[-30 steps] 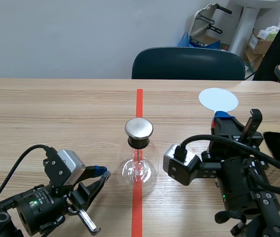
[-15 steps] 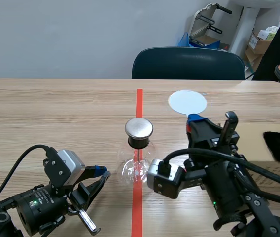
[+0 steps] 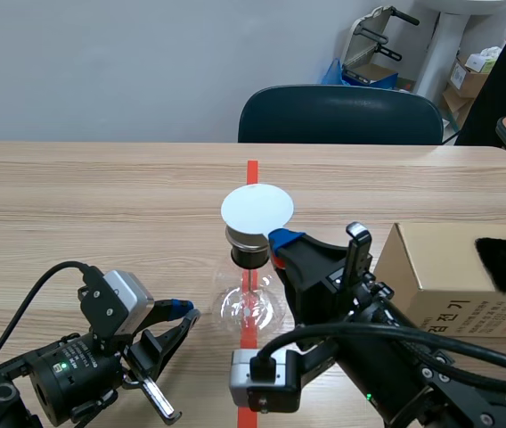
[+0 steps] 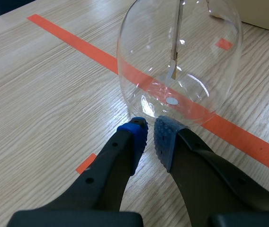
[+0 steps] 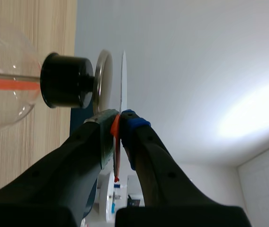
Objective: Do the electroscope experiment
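Our right gripper [image 3: 281, 239], clamped on the white disc [image 3: 257, 209], holds it flat just above the metal cap [image 3: 242, 237] from three o'clock.

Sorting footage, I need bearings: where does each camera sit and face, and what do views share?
Scene view: between the arms, facing across the table toward a chair; both arms show.
Left wrist view: on the left arm, looking down past the shut left gripper at the flask.
Right wrist view: on the right arm, looking past the right gripper, shut on a white disc, at the cap.
Shared: all show the flask.
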Robot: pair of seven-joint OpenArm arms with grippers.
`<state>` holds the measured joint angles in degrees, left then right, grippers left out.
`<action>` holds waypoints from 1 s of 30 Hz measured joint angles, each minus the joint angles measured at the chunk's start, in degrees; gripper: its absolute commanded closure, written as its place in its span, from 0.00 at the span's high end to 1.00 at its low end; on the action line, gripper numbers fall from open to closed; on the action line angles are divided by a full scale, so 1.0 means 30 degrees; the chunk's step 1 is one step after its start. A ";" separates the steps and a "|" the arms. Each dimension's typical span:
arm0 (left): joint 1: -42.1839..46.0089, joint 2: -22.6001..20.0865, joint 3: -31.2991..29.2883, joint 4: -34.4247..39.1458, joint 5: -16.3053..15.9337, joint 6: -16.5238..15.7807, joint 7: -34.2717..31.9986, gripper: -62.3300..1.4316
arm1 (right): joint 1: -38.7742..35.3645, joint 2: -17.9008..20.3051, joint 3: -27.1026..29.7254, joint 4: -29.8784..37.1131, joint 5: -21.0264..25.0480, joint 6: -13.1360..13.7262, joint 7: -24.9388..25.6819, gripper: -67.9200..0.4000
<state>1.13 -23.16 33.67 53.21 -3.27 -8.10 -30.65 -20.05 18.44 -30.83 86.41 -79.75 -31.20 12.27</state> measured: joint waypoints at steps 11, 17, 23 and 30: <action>0.0000 0.0000 0.0000 0.0000 0.0000 0.0000 0.0000 0.16 | 0.0000 0.0007 0.0000 0.0000 -0.0007 0.0000 0.0838 0.02; 0.0000 0.0000 0.0000 0.0000 0.0000 0.0000 0.0000 0.16 | 0.0000 0.0007 0.0000 0.0000 -0.0007 0.0000 0.0838 0.02; 0.0000 0.0000 0.0000 0.0000 0.0000 0.0000 0.0000 0.16 | 0.0000 0.0007 0.0000 0.0000 -0.0007 0.0000 0.0838 0.02; 0.0000 0.0000 0.0000 0.0000 0.0000 0.0000 0.0000 0.16 | 0.0000 0.0007 0.0000 0.0000 -0.0007 0.0000 -0.0138 0.02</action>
<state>1.13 -23.16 33.67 53.21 -3.27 -8.10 -30.65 -20.05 18.46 -30.83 86.41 -79.77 -31.20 11.86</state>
